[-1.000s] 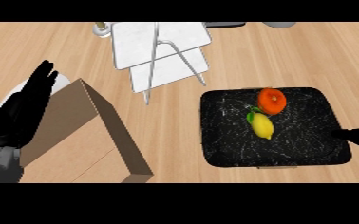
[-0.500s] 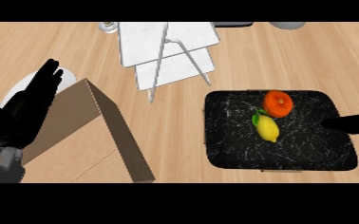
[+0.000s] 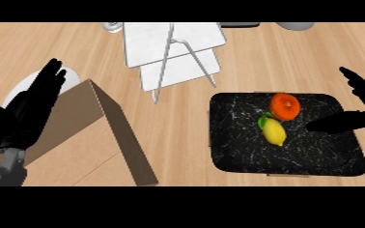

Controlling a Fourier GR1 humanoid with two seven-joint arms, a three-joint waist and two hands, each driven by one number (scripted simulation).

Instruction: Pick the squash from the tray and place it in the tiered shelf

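The yellow lemon (image 3: 274, 132) with a green leaf lies in the middle of the black speckled tray (image 3: 242, 154), just below the orange squash (image 3: 285, 106). My right hand (image 3: 336, 122) comes in from the right edge, open, with its thumb over the tray a little right of the lemon and not touching it. Its fingers (image 3: 354, 82) spread above the tray's far right corner. The white tiered shelf (image 3: 171, 48) with thin metal legs stands at the top centre. My left hand (image 3: 35, 104) rests open at the left, fingers up.
A brown cardboard box (image 3: 107, 135) stands at the lower left, beside my left hand. A white plate (image 3: 21, 89) peeks out behind that hand. A grey bowl (image 3: 296, 25) and a small jar (image 3: 113, 26) sit along the counter's far edge.
My right hand has moved in from the right edge over the tray, thumb nearer the squash, and its fingers now show. The left hand has stayed put.
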